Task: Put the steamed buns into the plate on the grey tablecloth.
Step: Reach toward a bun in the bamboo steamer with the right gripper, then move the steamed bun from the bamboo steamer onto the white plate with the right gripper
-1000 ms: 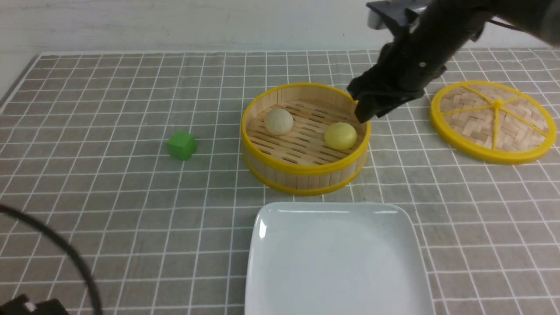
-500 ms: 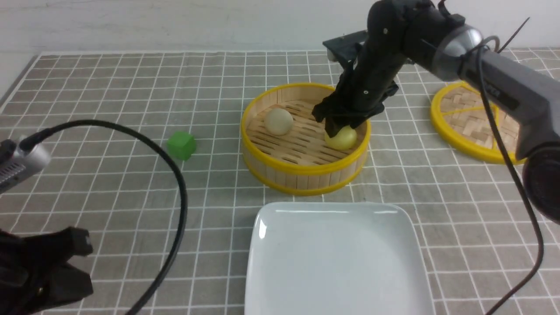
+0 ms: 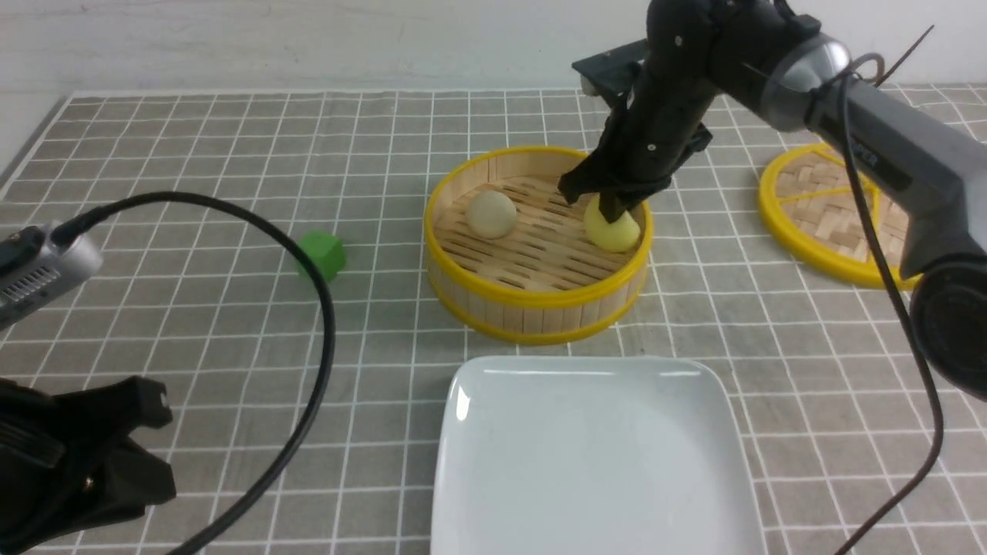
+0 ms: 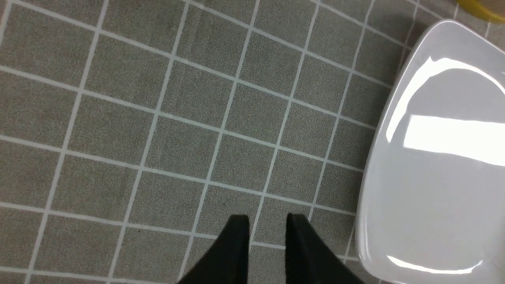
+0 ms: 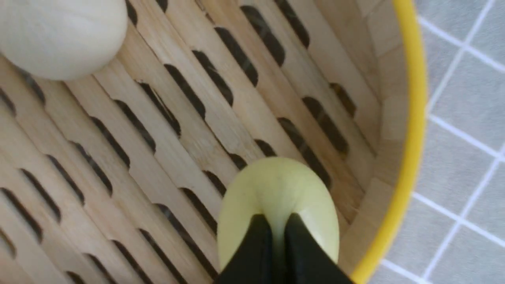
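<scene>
Right claw [image 3: 613,206] is reaching down from the upper right of the front view, pinching the yellow bun [image 3: 618,231] tight and squeezing it out of round. Bun is sitting directly under the fingertips, inside the bamboo basket [image 3: 532,297], near its right rim. Cream bun [image 3: 492,213] is lying at the basket's left side, apart from the claw. Plate [image 3: 594,462] is lying lower centre on the grey tablecloth [image 3: 193,154]. Left claw [image 4: 267,227] is hovering lower left, fingers narrowly parted, gripping nothing.
</scene>
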Controlling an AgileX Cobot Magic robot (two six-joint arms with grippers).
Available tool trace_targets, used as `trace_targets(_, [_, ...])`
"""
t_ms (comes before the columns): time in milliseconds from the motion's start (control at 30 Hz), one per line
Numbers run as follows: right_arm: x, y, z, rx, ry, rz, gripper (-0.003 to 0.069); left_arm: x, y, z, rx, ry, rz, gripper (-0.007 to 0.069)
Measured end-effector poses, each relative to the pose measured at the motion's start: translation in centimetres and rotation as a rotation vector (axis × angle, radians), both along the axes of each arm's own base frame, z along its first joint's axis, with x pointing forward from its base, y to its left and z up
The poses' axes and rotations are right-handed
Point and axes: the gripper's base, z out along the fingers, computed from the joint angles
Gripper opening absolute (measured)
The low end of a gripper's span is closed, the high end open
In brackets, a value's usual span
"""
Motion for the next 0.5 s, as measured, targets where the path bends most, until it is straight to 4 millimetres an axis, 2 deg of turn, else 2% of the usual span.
trace_targets(133, [-0.2, 0.0, 4.1, 0.055, -0.104, 0.002, 0.0012, 0.0, 0.0, 0.0, 0.000, -0.004, 0.001, 0.0192])
trace_targets(200, [-1.0, 0.0, 6.5, 0.103, -0.134, 0.003, 0.0012, 0.1, 0.0, 0.0, 0.001, -0.012, 0.004, 0.0200])
trace_targets(233, [-1.1, -0.1, 6.8, 0.109, -0.137, 0.002, 0.0012, 0.1, 0.0, 0.0, 0.001, -0.013, 0.005, 0.0200])
trace_targets(267, [-2.2, -0.3, 9.0, 0.152, -0.153, 0.000, 0.0012, 0.2, 0.0, 0.1, 0.001, -0.022, 0.008, 0.0203])
trace_targets(367, [-4.5, -1.0, 11.9, 0.188, -0.160, 0.002, 0.0013, 0.3, 0.1, 0.2, 0.002, -0.039, 0.014, 0.0210])
trace_targets(433, [-6.8, -1.8, 13.2, 0.198, -0.129, 0.000, 0.0014, 0.5, 0.1, 0.2, 0.004, -0.058, 0.021, 0.0215])
trace_targets(500, [-9.5, -2.7, 13.2, 0.197, -0.062, 0.001, 0.0016, 0.7, 0.2, 0.3, 0.010, -0.078, 0.027, 0.0219])
